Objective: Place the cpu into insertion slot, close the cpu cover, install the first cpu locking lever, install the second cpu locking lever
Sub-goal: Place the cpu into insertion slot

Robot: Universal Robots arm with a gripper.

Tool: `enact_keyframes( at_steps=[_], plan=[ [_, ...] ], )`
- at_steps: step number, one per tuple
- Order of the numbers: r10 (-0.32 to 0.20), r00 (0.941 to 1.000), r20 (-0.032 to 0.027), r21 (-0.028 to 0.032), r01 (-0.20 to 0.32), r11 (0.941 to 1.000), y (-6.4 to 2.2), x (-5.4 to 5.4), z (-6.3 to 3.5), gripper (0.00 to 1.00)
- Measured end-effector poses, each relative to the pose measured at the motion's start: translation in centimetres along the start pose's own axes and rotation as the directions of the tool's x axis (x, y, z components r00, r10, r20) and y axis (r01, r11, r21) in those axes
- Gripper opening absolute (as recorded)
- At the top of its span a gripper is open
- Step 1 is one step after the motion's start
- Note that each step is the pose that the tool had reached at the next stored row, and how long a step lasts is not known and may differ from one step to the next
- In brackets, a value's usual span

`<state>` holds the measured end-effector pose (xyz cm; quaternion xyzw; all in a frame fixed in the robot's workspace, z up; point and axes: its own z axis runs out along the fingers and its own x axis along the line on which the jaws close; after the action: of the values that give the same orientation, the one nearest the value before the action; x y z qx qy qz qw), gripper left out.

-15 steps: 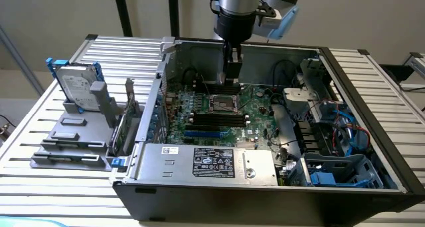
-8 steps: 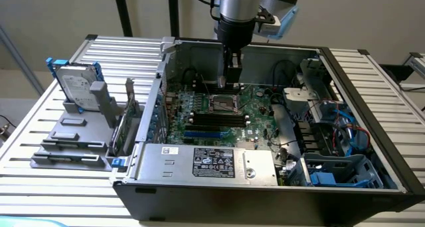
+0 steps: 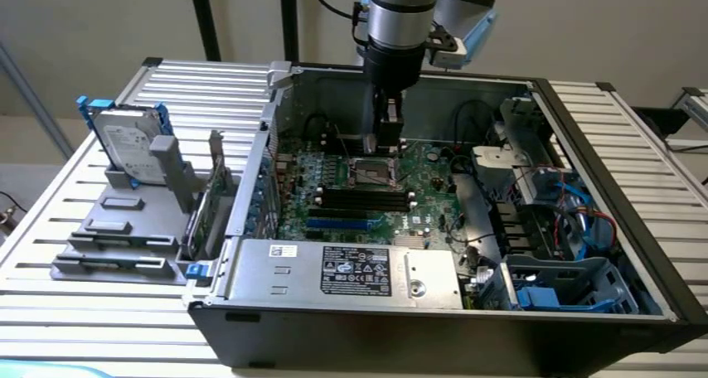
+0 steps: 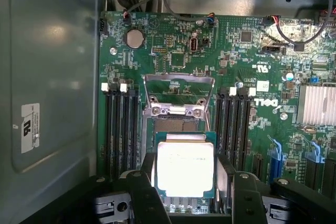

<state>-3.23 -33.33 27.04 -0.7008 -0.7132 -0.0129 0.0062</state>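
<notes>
— Which step is this?
— The first, I'd say. My gripper [image 4: 189, 195] clamps the small flat square tan-silver cpu [image 4: 185, 167] just above the square black grey-rimmed insertion slot [image 4: 177, 125]. The silvery frame-shaped cpu cover [image 4: 178, 109] stands raised beside the slot.
— What does seating call for?
— Probably chip square to slot, level, gentle lowering.

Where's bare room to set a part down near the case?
Free: the slatted table on the exterior view's right of the case, and its strip behind the drive rack on that view's left. Crowded: inside the case, where the gripper holds the cpu over the socket between memory slots.
</notes>
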Motion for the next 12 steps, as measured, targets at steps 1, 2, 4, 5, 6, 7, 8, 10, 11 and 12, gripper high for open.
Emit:
enact_keyframes(
  at_steps=[1,2,4,5,6,7,8,10,11,12],
  plan=[
    [0.0,1.0,0.0001,0.0006,0.0,1.0,0.03,0.0,0.18,0.55],
    [0.0,1.0,0.0002,0.001,0.0,1.0,0.06,0.0,0.36,0.55],
    [0.0,1.0,0.0001,0.0016,0.0,1.0,0.08,0.0,0.72,0.55],
    [0.0,1.0,0.0001,0.0017,0.0,1.0,0.08,0.0,0.9,0.55],
    [0.0,1.0,0.0001,0.0019,0.0,1.0,0.08,0.0,1.09,0.55],
    [0.0,1.0,0.0002,0.0021,0.0,1.0,0.09,0.0,1.27,0.55],
    [0.0,1.0,0.0001,0.0023,0.0,1.0,0.08,0.0,1.46,0.55],
    [0.0,1.0,0.0,0.0027,0.0,1.0,0.08,-0.1,1.82,0.55],
    [0.0,1.0,0.0001,0.003,0.0,1.0,0.08,-0.1,2.01,0.55],
    [0.0,1.0,0.0001,0.0033,0.0,1.0,0.08,-0.1,2.19,0.55]
  ],
)
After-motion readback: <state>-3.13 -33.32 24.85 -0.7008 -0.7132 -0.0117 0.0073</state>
